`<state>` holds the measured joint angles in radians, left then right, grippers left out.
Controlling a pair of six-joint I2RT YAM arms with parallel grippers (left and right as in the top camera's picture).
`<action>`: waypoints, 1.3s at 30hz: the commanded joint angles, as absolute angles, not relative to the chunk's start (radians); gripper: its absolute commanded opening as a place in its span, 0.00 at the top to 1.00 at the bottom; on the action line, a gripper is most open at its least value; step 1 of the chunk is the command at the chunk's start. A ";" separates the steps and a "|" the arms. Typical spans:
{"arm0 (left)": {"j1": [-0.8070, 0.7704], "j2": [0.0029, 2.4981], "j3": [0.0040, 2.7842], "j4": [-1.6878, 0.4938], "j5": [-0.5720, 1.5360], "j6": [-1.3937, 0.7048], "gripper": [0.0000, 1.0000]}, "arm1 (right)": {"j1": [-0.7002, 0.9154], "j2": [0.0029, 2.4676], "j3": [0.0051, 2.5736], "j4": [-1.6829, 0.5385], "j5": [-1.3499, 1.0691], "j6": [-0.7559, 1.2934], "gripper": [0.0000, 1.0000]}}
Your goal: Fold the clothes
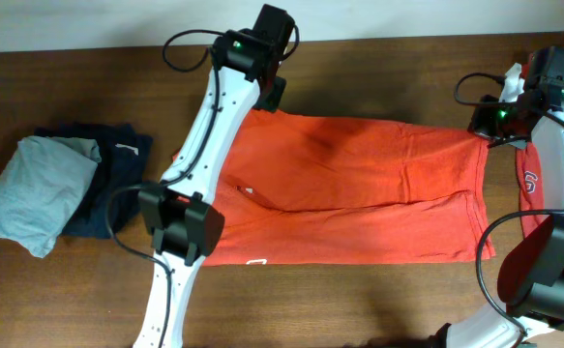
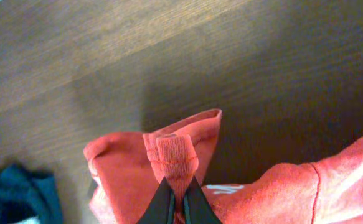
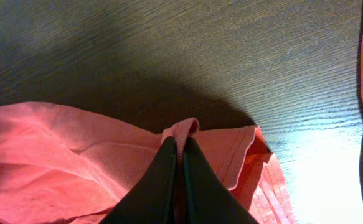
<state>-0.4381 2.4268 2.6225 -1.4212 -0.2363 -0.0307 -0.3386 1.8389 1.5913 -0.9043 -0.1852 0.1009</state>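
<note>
Orange-red cotton T-shirt (image 1: 359, 188), lying half-folded across the brown wooden worktop (image 1: 359, 300). Left claw (image 2: 180, 186) and right claw (image 3: 181, 144) are each closed tight on a bunched corner of its far edge. The cloth looks light, limp and not slippery. Hems and corners likely give the surest hold, lifted together to limit sagging.

Your left arm (image 1: 204, 135) reaches long and nearly straight, wrist turned down, and the left gripper (image 2: 179, 184) is clamped tight, with a bunched fold of the shirt (image 1: 359, 184) sticking out just past its fingertips. Your right arm (image 1: 557, 155) is bent at the elbow with the wrist angled down. The right gripper (image 3: 180, 144) is also closed hard, a small loop of the shirt's edge pinched at its tips.
</note>
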 commanded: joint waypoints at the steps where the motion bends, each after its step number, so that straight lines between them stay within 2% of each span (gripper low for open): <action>1: -0.437 2.328 2.638 -1.460 -0.239 -0.060 0.99 | -0.342 1.813 1.589 -0.901 -0.199 0.093 0.96; 9: -0.469 2.328 2.635 -1.529 -0.244 -0.082 1.00 | -0.342 1.813 1.589 -0.901 -0.199 0.093 0.96; 24: -0.479 2.328 2.474 -1.466 -0.252 -0.109 0.99 | -0.342 1.813 1.589 -0.897 -0.199 0.093 0.96; 39: -0.552 2.296 2.426 -1.509 -0.271 -0.141 0.99 | -0.342 1.813 1.589 -0.895 -0.199 0.093 0.96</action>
